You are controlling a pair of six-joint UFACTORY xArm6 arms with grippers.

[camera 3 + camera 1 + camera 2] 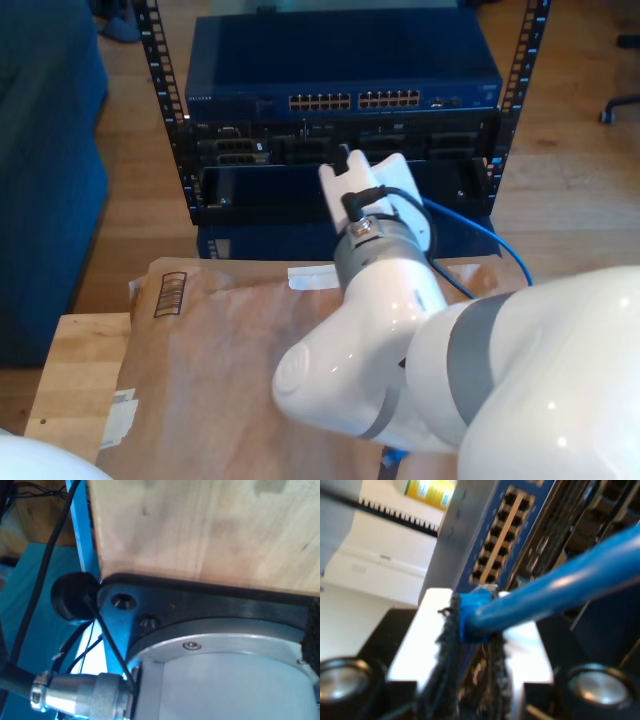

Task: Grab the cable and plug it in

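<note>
Second gripper (472, 630): fingers (447, 645) clamped on blue boot of ethernet cable (560, 585); plug tip just ahead of fingertips, short of switch ports (500, 535). First gripper: state untellable. Risk: tilted plug jams at port edge.

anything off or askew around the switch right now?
Nothing damaged or spilled. My second gripper holds the cable by its blue plug, short of the switch ports and not seated; the brown paper is creased.

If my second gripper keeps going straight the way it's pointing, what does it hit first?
Most likely the port rows on the dark blue network switch. My second gripper, shut on the bright blue ethernet cable, has the plug leading toward them; depth is unclear.
</note>
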